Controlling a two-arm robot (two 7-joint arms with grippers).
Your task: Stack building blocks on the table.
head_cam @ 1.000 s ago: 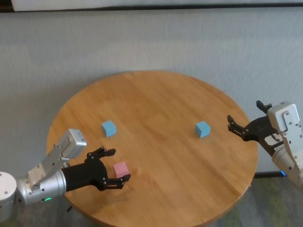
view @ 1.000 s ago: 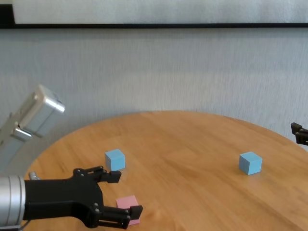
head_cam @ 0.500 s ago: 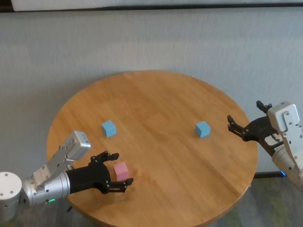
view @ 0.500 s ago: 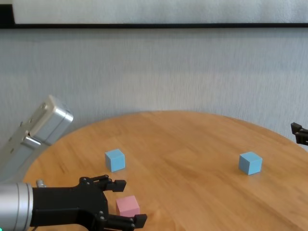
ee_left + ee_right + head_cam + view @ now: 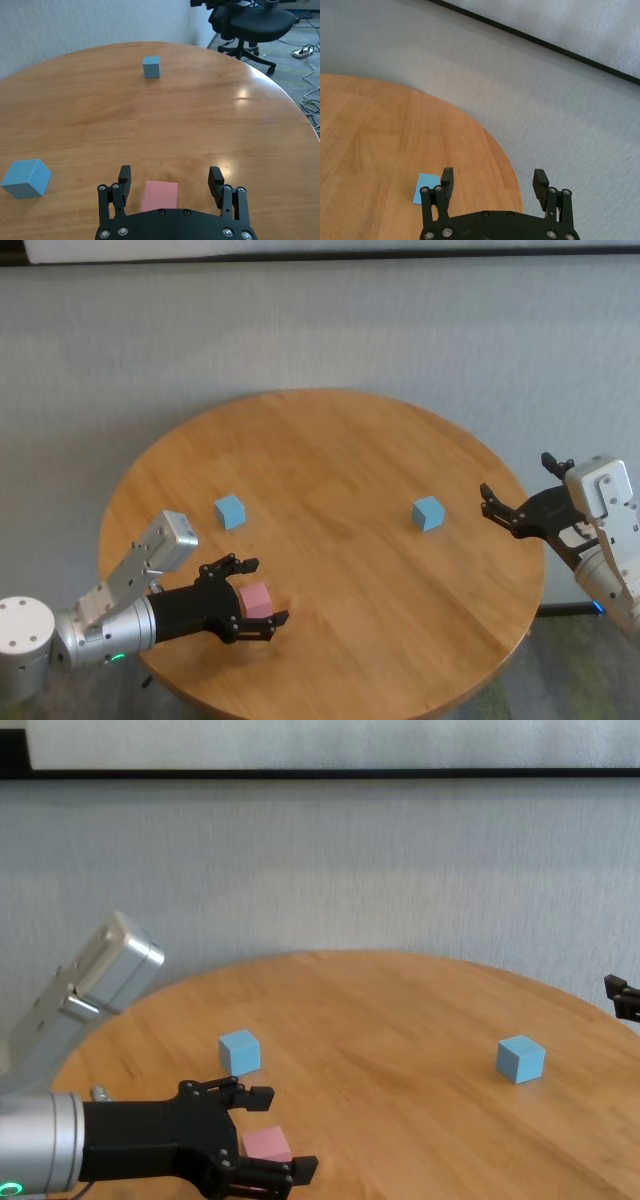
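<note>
1. Ahead of me a pale grey textured wall (image 5: 330, 330) carries a dark horizontal strip (image 5: 400, 254) near its top.
2. A black office chair (image 5: 250, 22) stands over cables (image 5: 306, 75) trailing on grey floor.

No text, label, brand, number or sign can be read in any view. The small matte pink cube (image 5: 256, 599) and the two small matte light blue cubes (image 5: 229, 510) (image 5: 428, 512) have plain faces. The round honey-brown wooden table (image 5: 340, 470) carries only its grain.

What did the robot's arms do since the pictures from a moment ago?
The left gripper slid forward, so its open fingers now sit on both sides of the pink block, not squeezing yet. The right gripper, both blue blocks and the pink block stayed put.
</note>
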